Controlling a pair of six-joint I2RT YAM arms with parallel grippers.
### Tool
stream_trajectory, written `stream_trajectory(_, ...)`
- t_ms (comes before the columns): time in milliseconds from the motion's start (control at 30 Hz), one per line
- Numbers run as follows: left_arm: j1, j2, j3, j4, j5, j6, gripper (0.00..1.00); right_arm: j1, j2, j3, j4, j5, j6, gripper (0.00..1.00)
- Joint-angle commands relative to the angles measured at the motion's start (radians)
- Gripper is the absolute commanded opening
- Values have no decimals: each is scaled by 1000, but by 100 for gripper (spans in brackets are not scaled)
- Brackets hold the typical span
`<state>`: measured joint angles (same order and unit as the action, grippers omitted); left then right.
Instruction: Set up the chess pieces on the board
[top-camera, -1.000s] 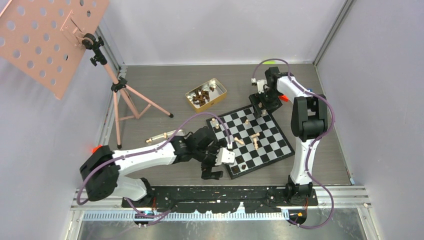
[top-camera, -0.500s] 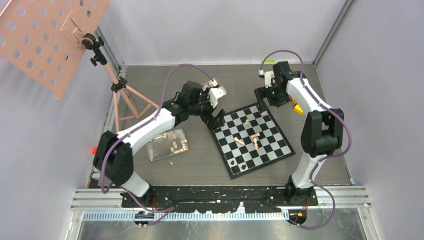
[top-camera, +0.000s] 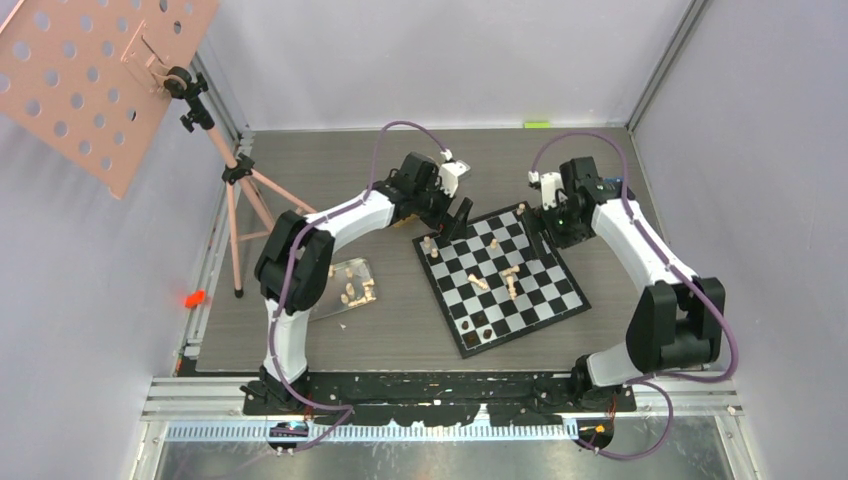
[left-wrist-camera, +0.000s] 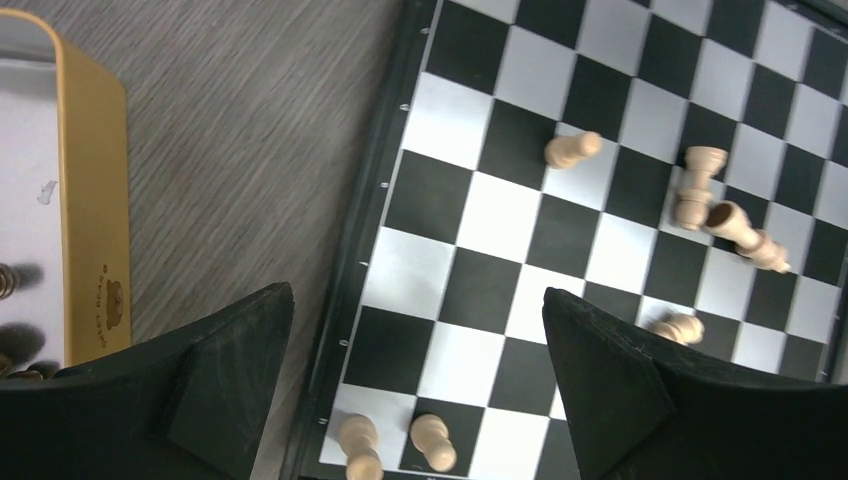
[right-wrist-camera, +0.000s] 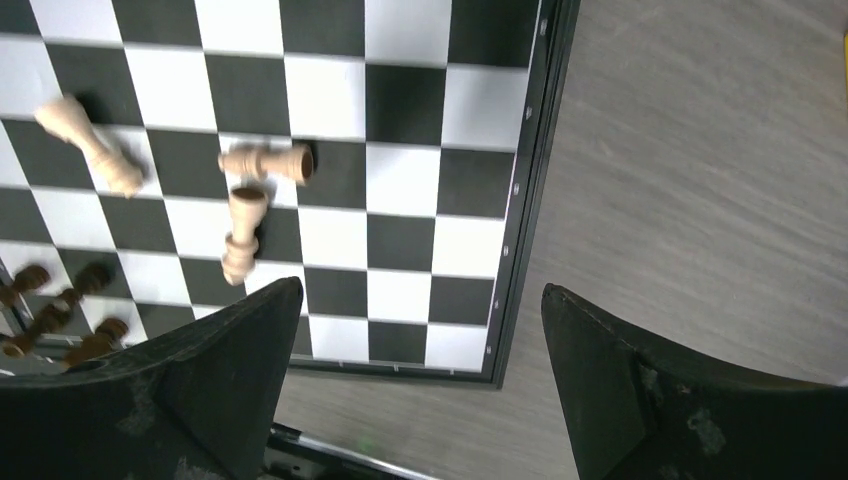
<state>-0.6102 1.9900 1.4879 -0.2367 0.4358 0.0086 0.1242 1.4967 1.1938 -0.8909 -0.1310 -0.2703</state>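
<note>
Left claw, swung toward the back since before, and right claw (right-wrist-camera: 421, 288), moved a little to the front and right, hang spread and empty over the far corners of the board (top-camera: 545, 292), which lies askew mid-counter (top-camera: 380, 325), on grey woodgrain ringed by lilac walls (top-camera: 450, 60), with chess pieces (top-camera: 511, 280) scattered on it.

Under your left claw (left-wrist-camera: 415, 300) you have the board (left-wrist-camera: 490, 215): black and silvery-white checks inside a thin black border. The chess pieces (left-wrist-camera: 572, 150) lying ahead of that claw are pale beige. Its fingers (left-wrist-camera: 230, 370) are matte black. Outside the finger at the left of its camera view sits a tin (left-wrist-camera: 95, 200) with a gold wall and a pale inside. The table (left-wrist-camera: 250, 130) between tin and claw is grey with a fine wood grain. Under your right claw (right-wrist-camera: 420, 290), also black-fingered, you get the same checks and beige men, and just beyond one fingertip a cluster of brown chessmen (right-wrist-camera: 95, 277), dark against the squares. Both arms (top-camera: 345, 218) are white with black joints and purple cables (top-camera: 402, 124).
</note>
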Motion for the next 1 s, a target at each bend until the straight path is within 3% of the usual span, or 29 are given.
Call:
stream_trajectory(0,11,50,61,39,-51,-34,99,2,-137,-93,-43,25,-104,97)
stream_trajectory(267,16,126,113,-26,4,-65,99,-3,-346,-267,-206,97,-318,96)
stream_trajectory(533,17,74,-9,-30,88,-73,95,-3,-415,-405,-248,113,-428,96)
stream_trajectory(967,17,-65,-183,-77,120,-33,89,-3,-259,-533,108,261,-369,95)
